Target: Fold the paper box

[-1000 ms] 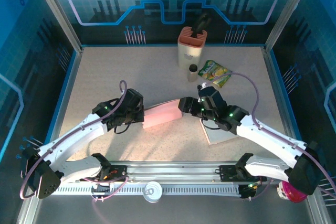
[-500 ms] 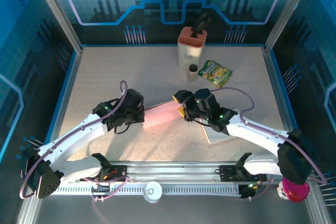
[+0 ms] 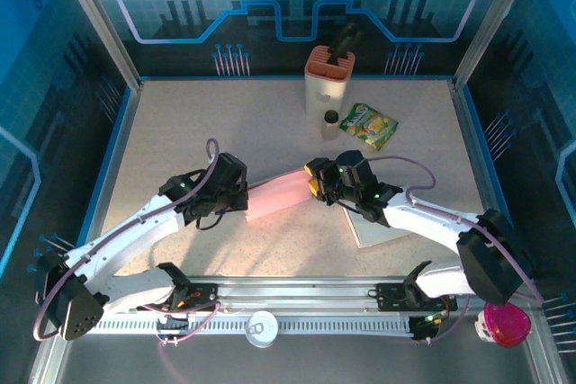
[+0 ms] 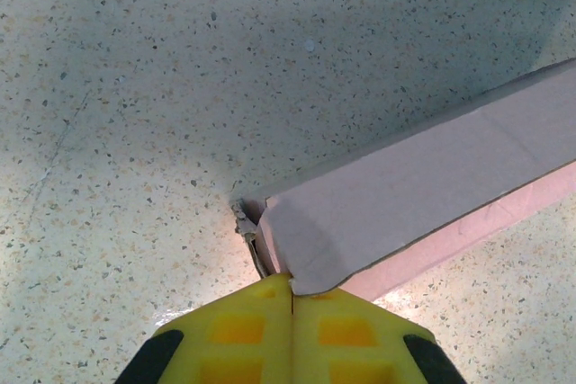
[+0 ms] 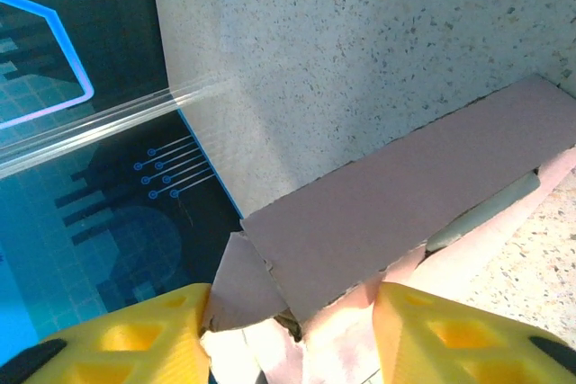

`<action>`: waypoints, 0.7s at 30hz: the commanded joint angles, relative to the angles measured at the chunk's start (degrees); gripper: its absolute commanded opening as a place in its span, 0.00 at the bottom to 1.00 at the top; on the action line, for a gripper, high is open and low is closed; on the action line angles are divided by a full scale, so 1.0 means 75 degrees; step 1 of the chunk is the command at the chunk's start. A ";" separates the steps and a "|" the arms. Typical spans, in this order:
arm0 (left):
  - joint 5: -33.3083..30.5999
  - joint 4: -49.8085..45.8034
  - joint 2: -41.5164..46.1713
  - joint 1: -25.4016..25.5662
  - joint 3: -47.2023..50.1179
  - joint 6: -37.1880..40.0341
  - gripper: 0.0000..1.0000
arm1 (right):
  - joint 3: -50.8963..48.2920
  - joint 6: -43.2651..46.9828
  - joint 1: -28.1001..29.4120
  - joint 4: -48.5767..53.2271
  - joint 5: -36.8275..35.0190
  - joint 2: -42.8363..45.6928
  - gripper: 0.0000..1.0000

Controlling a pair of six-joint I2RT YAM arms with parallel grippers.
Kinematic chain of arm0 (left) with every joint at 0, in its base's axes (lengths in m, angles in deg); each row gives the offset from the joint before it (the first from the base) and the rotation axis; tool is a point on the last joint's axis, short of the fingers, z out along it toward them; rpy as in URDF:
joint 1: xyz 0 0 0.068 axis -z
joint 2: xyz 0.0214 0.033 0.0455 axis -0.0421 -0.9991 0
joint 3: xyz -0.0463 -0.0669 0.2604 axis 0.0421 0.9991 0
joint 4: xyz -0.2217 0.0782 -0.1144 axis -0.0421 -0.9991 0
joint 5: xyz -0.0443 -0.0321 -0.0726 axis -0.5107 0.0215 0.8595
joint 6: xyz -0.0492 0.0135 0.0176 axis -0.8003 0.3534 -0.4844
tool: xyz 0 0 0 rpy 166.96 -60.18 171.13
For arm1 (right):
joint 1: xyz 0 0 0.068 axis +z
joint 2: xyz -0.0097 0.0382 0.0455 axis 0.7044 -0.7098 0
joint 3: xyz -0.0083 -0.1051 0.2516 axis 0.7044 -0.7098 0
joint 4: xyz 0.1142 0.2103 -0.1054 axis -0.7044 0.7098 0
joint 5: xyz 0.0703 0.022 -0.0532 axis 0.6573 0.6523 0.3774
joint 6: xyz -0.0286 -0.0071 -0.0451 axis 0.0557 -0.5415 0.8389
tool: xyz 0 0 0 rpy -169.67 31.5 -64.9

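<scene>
1. Tabletop [image 3: 225, 123]: speckled beige, stone-look, matte. Blue panel walls w/ circuit graphics on three sides. Open room on the far-left part and betw. the arms' bases and the box.
2. Paper box [image 3: 277, 195]: pink card, long, flat-ish, lies mid-tabletop at a slant, creased flaps at both ends.
3. White flat sheet [image 3: 371, 227]: under the R arm, near the box's R end.
4. White holder w/ orange top [image 3: 328, 83]: far edge, upright.
5. L end effector [image 4: 291, 312]: yellow pads clenched on the box's L end corner.
6. R end effector [image 5: 290, 303]: released, pads apart, the box's R end flaps betw. them.
7. Green-yellow packet [image 3: 369, 125]: glossy, print too small to read.
8. Small bottle [image 3: 330, 124]: just beside the holder.
</scene>
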 commanded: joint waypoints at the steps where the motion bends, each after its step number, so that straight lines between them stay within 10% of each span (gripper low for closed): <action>1: 0.0221 -0.0398 -0.0082 0.0090 0.0015 -0.0117 0.00 | -0.0140 0.0131 0.0028 -0.0007 -0.0155 -0.0062 0.44; 10: 0.0530 -0.0410 0.1058 0.0043 -0.0174 -0.0470 0.39 | -0.0221 0.0324 0.0040 0.0250 -0.0253 -0.0234 0.40; 21: 0.2323 0.1165 0.1741 -0.1649 0.0827 -0.1280 0.50 | -0.0268 0.0309 0.0104 0.0145 -0.0206 -0.0460 0.38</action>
